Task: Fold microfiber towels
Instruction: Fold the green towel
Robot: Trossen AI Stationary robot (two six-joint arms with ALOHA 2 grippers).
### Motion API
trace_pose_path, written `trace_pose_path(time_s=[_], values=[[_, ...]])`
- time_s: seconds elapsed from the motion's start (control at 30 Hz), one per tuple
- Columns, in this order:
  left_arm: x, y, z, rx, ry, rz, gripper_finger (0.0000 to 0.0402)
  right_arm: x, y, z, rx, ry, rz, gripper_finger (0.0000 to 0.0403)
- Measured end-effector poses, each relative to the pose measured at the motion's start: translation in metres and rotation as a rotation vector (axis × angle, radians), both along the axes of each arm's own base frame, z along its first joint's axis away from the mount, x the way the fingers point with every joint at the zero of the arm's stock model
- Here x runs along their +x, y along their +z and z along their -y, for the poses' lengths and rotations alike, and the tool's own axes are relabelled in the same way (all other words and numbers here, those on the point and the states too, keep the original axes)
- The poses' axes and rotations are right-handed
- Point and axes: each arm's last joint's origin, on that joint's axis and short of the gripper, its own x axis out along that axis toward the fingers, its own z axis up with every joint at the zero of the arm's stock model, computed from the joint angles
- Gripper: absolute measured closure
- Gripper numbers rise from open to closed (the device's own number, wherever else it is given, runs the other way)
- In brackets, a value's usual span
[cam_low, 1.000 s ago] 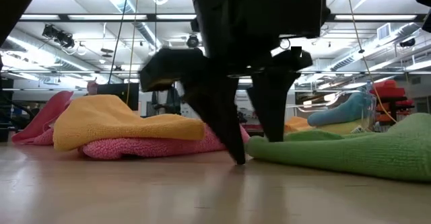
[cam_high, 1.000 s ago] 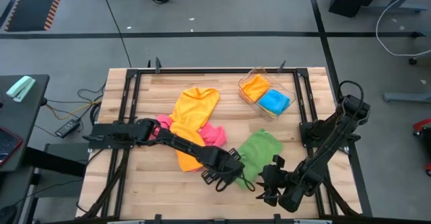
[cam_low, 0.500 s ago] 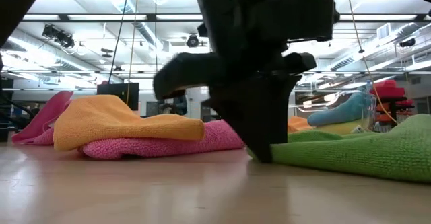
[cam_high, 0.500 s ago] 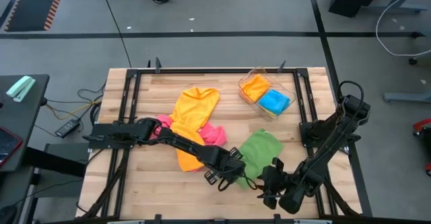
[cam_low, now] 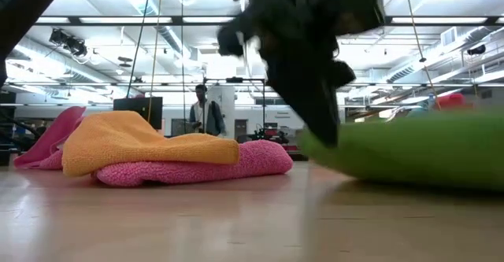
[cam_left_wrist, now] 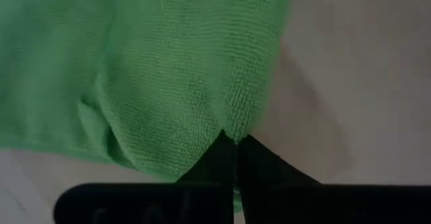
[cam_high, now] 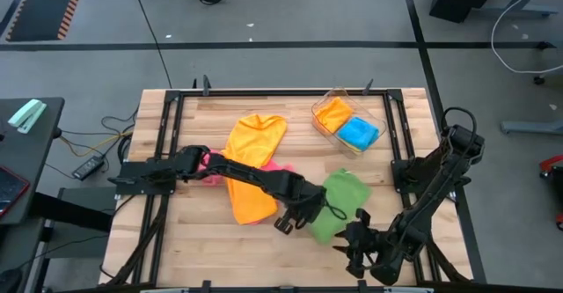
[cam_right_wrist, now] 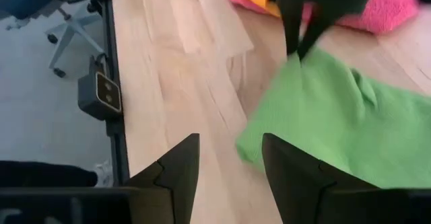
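A green microfiber towel [cam_high: 340, 203] lies near the table's front, right of centre. My left gripper [cam_high: 310, 212] is shut on its near-left part; the left wrist view also shows the gripper [cam_left_wrist: 234, 142]. My right gripper [cam_right_wrist: 229, 150] stands open just in front of the green towel [cam_right_wrist: 323, 116], nothing between its fingers. An orange towel [cam_high: 252, 157] lies over a pink towel [cam_high: 283, 175] at mid-table. The low view shows the orange towel [cam_low: 142, 140] resting on the pink one [cam_low: 197, 167]. My left gripper pinches the green towel's edge [cam_left_wrist: 237, 126] between its two shut fingertips, at a corner [cam_right_wrist: 295, 59]. The fingers come from above, slanting down. The held corner stands up in a peak off the table, while the rest of the towel lies on the wood.
A clear tray [cam_high: 324, 108] at the far right holds an orange cloth and a blue cloth [cam_high: 359, 132]. Bare wood lies in front of the towels and on the table's left. A person [cam_low: 206, 112] stands in the room beyond the table.
My left gripper has shut on the green towel's near-left corner. It then rose and moved toward the far and right edges, turning as it went. The corner has lifted off the table and the towel's near tail is drawn in, leaving the towel more bunched.
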Motion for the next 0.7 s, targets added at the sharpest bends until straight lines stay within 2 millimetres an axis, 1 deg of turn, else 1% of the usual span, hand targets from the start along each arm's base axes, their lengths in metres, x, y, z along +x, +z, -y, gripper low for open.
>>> trace_pose_path(time_s=[0.1, 0.17, 0.23, 0.37, 0.47, 0.6, 0.7], values=[[0.002, 0.012, -0.008, -0.081, 0.018, -0.025, 0.0393, 0.001, -0.002, 0.001, 0.022, 0.002, -0.028, 0.0224], [0.002, 0.018, -0.011, -0.105, 0.028, -0.048, 0.0389, 0.003, -0.003, 0.003, 0.034, 0.002, -0.049, 0.0208], [0.005, 0.024, -0.013, -0.126, 0.034, -0.023, 0.0384, 0.006, -0.003, 0.005, 0.029, 0.003, -0.051, 0.0186], [0.006, 0.028, -0.012, -0.143, 0.04, -0.018, 0.0391, 0.012, -0.004, 0.012, 0.021, -0.008, -0.076, 0.0137], [0.006, 0.028, -0.011, -0.162, 0.052, -0.022, 0.0393, 0.016, -0.005, 0.017, -0.012, -0.01, -0.072, 0.0112], [0.006, 0.028, -0.012, -0.177, 0.089, -0.034, 0.0384, 0.023, -0.013, 0.018, -0.108, -0.03, -0.031, 0.0104], [0.006, 0.028, -0.013, -0.181, 0.103, -0.04, 0.0385, 0.029, -0.031, 0.008, -0.153, -0.006, -0.031, 0.0111]])
